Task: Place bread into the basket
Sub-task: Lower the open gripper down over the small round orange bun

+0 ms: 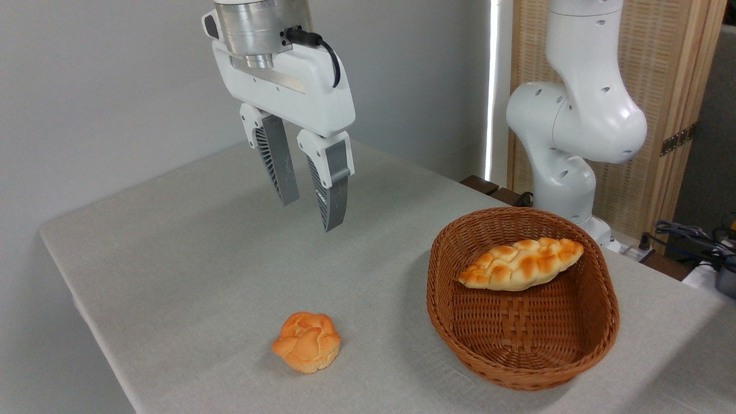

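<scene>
bun [307,341] left of basket [460,322] | loaf [520,263] in basket

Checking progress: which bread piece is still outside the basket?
The round bun, lying on the table left of the basket; the braided loaf is already inside.

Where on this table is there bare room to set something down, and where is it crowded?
The widest bare cloth is the left and far part of the table, below and around the raised open gripper. A narrower free strip lies between the bun and the basket. Inside the basket, the near half is free; the braided loaf fills the far half.
</scene>
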`<state>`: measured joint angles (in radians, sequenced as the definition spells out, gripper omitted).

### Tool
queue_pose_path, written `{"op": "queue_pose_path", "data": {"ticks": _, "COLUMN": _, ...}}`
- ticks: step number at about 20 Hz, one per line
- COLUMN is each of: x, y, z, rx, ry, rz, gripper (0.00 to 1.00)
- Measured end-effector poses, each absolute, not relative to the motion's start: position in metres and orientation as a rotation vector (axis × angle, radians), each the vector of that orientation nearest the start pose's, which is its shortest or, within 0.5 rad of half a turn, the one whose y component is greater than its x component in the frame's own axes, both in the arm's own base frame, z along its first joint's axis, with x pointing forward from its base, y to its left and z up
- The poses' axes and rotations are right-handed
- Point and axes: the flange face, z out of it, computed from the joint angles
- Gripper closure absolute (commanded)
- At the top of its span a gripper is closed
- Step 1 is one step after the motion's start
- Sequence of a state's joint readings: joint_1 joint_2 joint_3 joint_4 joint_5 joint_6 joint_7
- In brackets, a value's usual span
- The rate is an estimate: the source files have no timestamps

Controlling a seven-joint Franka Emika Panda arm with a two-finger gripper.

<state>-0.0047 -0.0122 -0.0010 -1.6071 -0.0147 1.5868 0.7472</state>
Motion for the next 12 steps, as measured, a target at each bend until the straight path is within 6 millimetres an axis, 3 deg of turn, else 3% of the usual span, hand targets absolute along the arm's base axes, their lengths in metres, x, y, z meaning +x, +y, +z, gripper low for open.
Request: {"op": "queue_pose_path", "data": {"ticks": 12, "x": 0.552, "y": 0.007, "z": 0.614, "rx": -2.948, "ry": 1.135, "rz": 0.006, "gripper": 0.00}}
